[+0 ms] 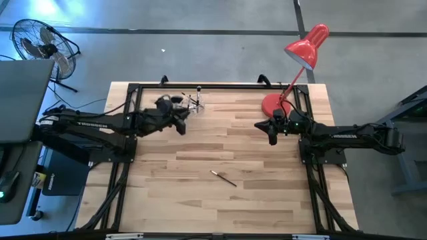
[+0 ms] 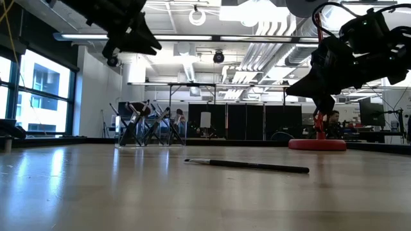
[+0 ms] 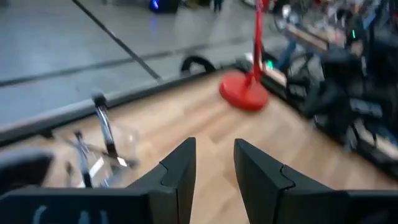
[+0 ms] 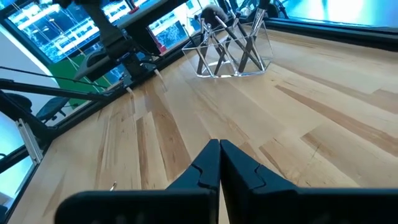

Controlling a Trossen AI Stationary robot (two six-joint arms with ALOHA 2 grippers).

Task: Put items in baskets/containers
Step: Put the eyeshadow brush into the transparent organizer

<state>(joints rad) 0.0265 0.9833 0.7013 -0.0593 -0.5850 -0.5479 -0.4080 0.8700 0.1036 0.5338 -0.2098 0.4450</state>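
Note:
A small clear holder (image 1: 193, 101) stands near the table's far edge and has several dark slim brushes leaning in it, heads up (image 4: 233, 40). One more dark brush (image 1: 224, 178) lies flat on the wood in the middle of the table's near half (image 2: 247, 165). My left gripper (image 1: 181, 127) hangs well above the table, just on the near side of the holder, open with nothing between its fingers (image 3: 214, 165). My right gripper (image 1: 270, 135) is shut and empty, raised over the table's right part near the lamp (image 4: 219, 158).
A red desk lamp stands with its round base (image 1: 273, 103) at the far right of the table, close to my right arm. A black frame (image 1: 220, 85) runs along the far edge. Bare wood lies between the two grippers and around the lone brush.

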